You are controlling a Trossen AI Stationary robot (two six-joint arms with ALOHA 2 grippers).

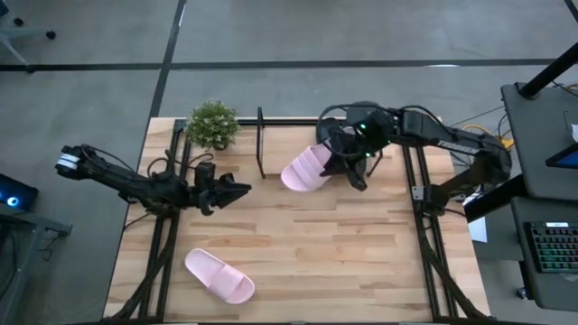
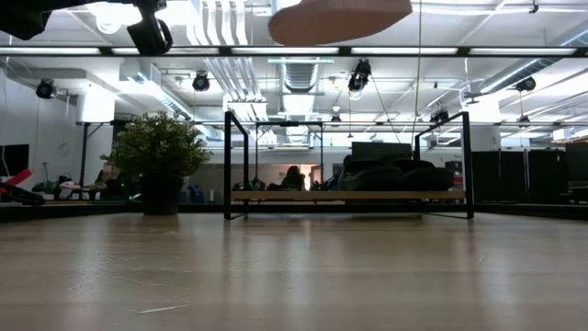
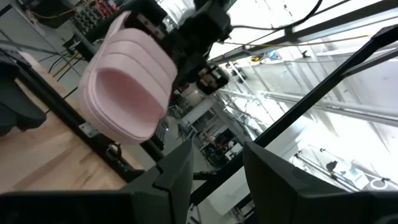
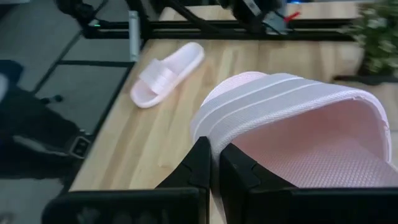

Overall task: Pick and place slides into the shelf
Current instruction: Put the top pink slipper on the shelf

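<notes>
jaws of the right gripper point(image 4: 211, 163) pinch a pink slide's point(image 1: 307, 168) strap, aloft near the table's point(image 1: 361, 262) far edge; next, lower it onto the shelf point(image 2: 349, 195); left gripper point(image 1: 237, 190) half-open, empty.

Grey concrete floor point(image 1: 99, 54) around the wooden table point(image 1: 316, 244), ceiling ducts point(image 2: 220, 69), potted plant point(image 2: 158, 161)

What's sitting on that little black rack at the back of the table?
Two dark, rounded shapes lie on the rack's board, probably black slides. From above, the right arm and its raised pink slide cover that spot.
</notes>
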